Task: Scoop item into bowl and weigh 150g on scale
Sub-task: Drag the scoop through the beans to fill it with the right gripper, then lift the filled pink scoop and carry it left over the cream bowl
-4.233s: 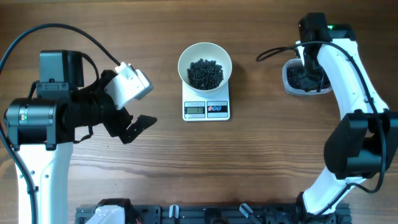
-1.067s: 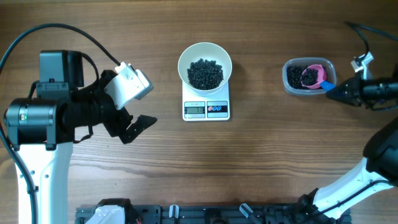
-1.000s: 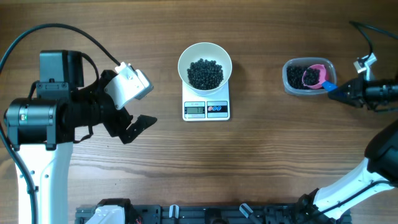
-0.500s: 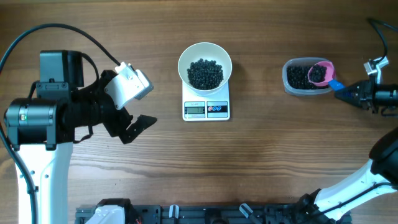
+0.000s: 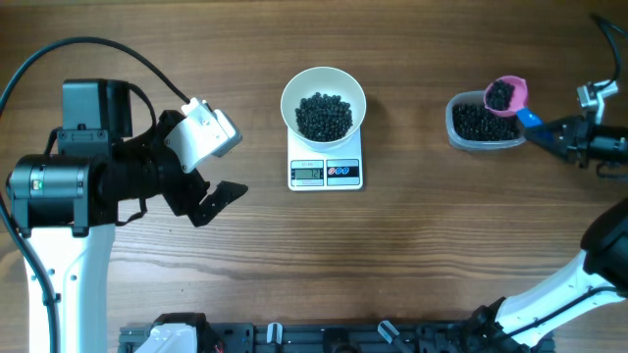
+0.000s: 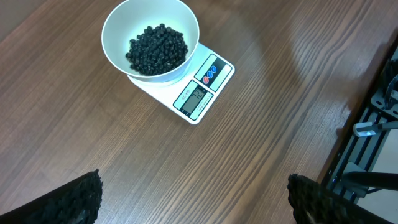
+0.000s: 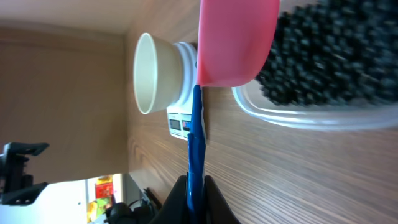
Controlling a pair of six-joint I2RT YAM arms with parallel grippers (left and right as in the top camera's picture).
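With the right gripper [image 5: 540, 134] closed tight on the blue handle [image 5: 530, 121] of the pink scoop [image 5: 518, 89], full of black beads [image 5: 500, 95] above the clear tub [image 5: 471, 124], carry level to the white bowl [image 5: 290, 93] on the scale [image 5: 326, 174] and pour slowly, leaving the left gripper [image 5: 209, 203] wide open and empty.

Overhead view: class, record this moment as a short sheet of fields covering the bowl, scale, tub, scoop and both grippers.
bowl: white, standing on the scale, partly filled with black beads
scale: white, mid-table, reading 72
tub: clear, right of the scale, holds more beads
scoop: pink cup, blue handle, loaded with beads, at the tub's far corner
right gripper: shut on the scoop's handle
left gripper: open, empty, left of the scale
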